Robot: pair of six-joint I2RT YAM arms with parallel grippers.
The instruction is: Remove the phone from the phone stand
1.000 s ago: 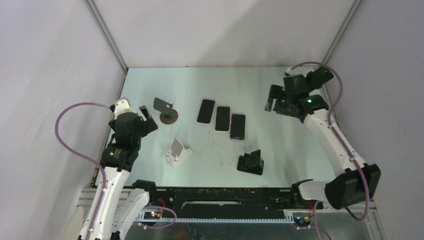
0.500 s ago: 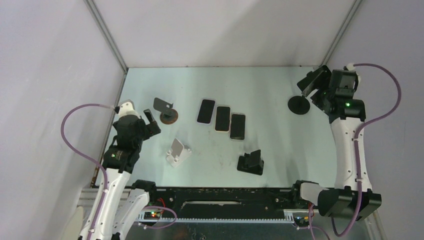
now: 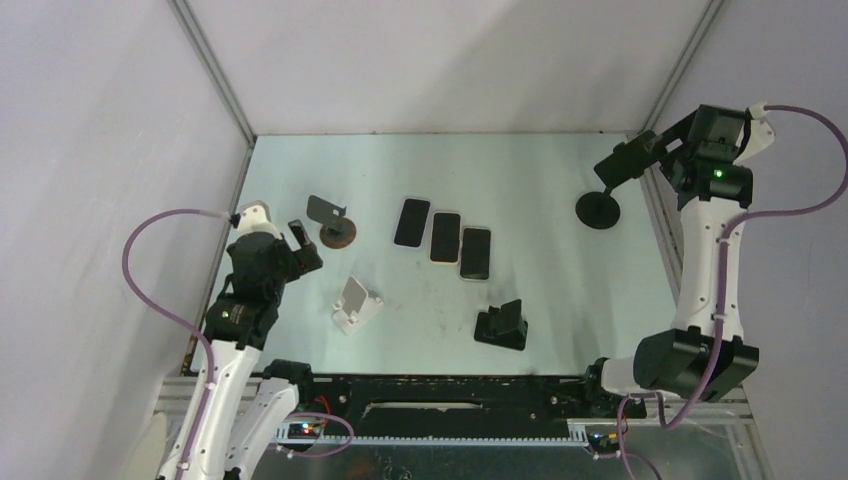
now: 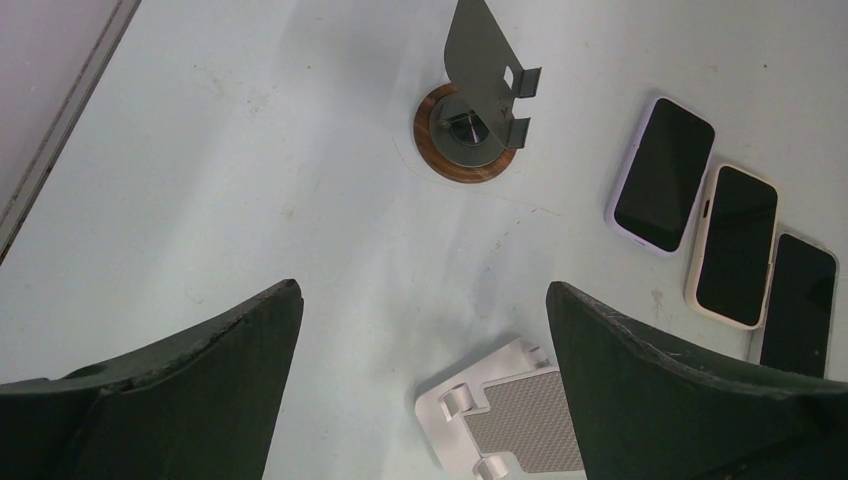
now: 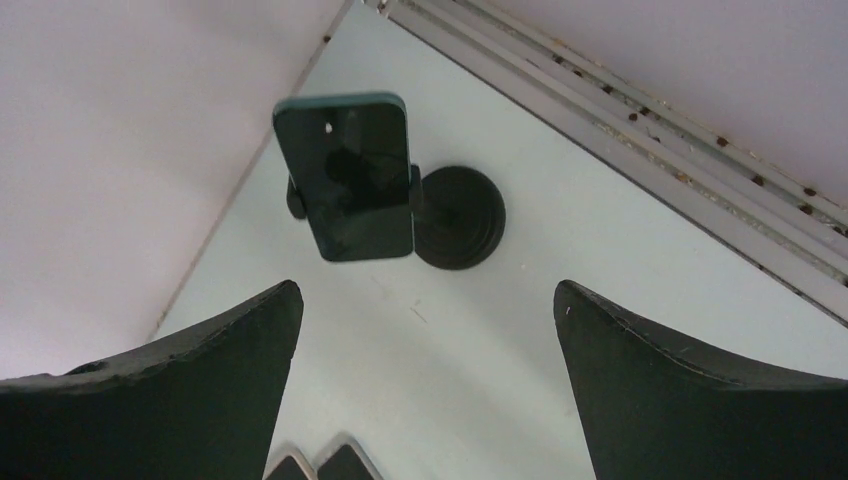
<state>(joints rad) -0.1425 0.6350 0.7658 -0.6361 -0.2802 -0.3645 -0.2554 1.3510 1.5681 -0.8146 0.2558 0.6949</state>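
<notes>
Approach step: right gripper (image 5: 425, 300) hovers wide open over the phone (image 5: 358, 175), perched on its black phone stand (image 5: 462, 218) at the worktop's (image 5: 520, 340) far-right corner; next, descend and pinch the phone's edges.

The phone (image 5: 345, 175) sits on the phone stand (image 5: 460, 218) far right; three phones (image 3: 444, 238) lie together mid-table.

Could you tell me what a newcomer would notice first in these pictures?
Most likely the dark green phone mounted on the black round-based stand in the far right corner, with the right gripper close by, jaws open. Next, the three phones lying side by side in the middle.
</notes>
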